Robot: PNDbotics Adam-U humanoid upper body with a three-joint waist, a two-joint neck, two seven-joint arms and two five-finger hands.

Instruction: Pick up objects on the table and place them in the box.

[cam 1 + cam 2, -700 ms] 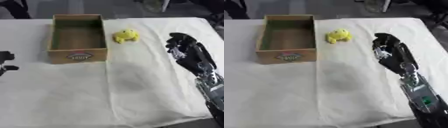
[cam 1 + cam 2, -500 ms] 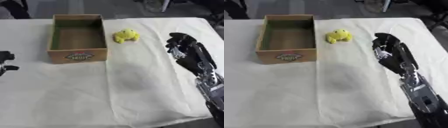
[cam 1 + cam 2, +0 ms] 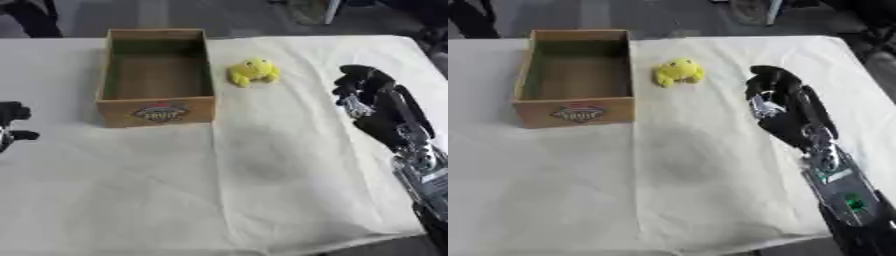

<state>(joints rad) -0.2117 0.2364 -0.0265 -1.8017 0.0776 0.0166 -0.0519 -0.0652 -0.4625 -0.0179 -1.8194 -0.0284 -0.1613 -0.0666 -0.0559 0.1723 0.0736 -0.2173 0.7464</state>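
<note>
One right hand (image 3: 366,89) hangs over the cloth (image 3: 289,170) with fingers curled and holding nothing, well right of the yellow toy (image 3: 254,71), which lies just beside the box (image 3: 156,112). Bare cloth lies between hand and toy. Only a part of the left hand (image 3: 10,122) shows at the left edge; I cannot tell its fingers.

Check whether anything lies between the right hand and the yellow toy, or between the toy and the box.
Nothing visible does. Only bare white cloth lies between the right hand and the small yellow soft toy. The toy sits just beside the open brown cardboard box, whose inside looks empty. The left hand shows at the view's left edge.
</note>
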